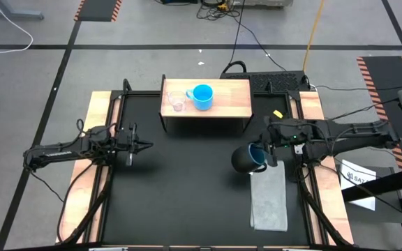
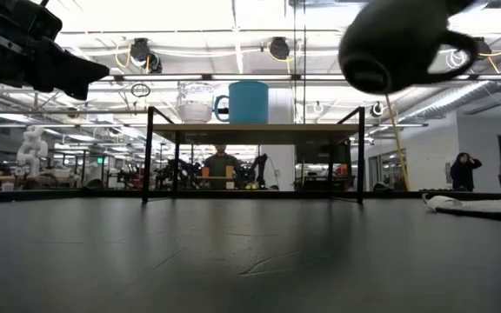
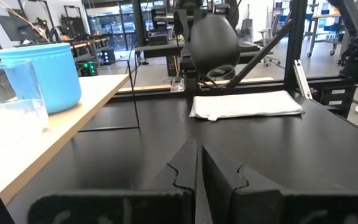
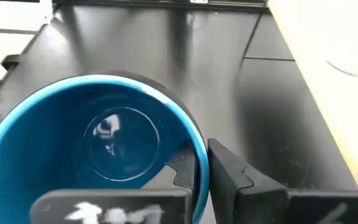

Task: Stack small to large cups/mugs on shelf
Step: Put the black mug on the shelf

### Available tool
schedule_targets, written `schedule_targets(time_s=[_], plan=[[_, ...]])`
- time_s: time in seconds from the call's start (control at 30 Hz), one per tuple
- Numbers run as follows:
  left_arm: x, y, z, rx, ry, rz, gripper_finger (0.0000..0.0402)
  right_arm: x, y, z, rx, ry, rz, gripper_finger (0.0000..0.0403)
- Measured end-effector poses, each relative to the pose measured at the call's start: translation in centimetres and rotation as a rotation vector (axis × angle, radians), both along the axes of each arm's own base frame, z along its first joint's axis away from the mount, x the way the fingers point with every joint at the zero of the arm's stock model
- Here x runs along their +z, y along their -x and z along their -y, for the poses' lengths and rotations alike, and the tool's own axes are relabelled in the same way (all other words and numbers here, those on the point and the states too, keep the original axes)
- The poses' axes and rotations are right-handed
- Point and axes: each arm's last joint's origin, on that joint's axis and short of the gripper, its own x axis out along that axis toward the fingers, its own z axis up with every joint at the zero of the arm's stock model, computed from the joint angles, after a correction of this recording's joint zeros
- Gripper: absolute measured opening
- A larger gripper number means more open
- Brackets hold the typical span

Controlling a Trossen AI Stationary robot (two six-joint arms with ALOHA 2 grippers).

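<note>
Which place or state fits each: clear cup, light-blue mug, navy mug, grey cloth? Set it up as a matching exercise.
Things:
1. clear cup
2. light-blue mug
3. navy mug
4. grey cloth

Places or states:
A. lying flat on the table
B. held off the table by the right gripper
C. on the shelf, nearest its left end
D. mid-shelf

Pairs: 1-C, 2-D, 3-B, 4-A

Shelf (image 1: 232, 101) right half free beside light-blue mug (image 1: 202, 96)
</note>
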Motion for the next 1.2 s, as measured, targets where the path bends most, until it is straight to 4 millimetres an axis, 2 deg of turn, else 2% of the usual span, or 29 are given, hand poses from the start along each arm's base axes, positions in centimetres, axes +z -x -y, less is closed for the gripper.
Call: schedule_targets(time_s=[0.17,0.37,0.5,0.73,0.93,1.2], plan=[[0.0,0.0,0.0,0.0,0.007,-0.001,0.0026,-2.1,0.9,0.1,-0.037,-0.023,0.119,0.0011],[0.0,0.0,0.0,0.001,0.006,-0.001,0.0026,-5.6,1.8,0.2,-0.04,-0.013,0.101,0.0011],[0.0,0.0,0.0,0.0,-0.008,-0.001,0.0026,-6.8,2.1,0.5,-0.065,-0.025,0.132,0.0011],[0.0,0.0,0.0,0.0,-0.032,-0.002,0.0026,-6.7,1.9,0.8,-0.073,0.043,0.187,0.0011],[-0.1,0.0,0.0,-0.001,-0.033,-0.01,0.0026,-5.6,1.6,1.7,-0.15,0.143,0.301,0.0011],[-0.2,0.0,0.0,-0.001,-0.034,-0.016,0.0026,-5.8,0.9,3.5,-0.197,0.168,0.294,0.0011]])
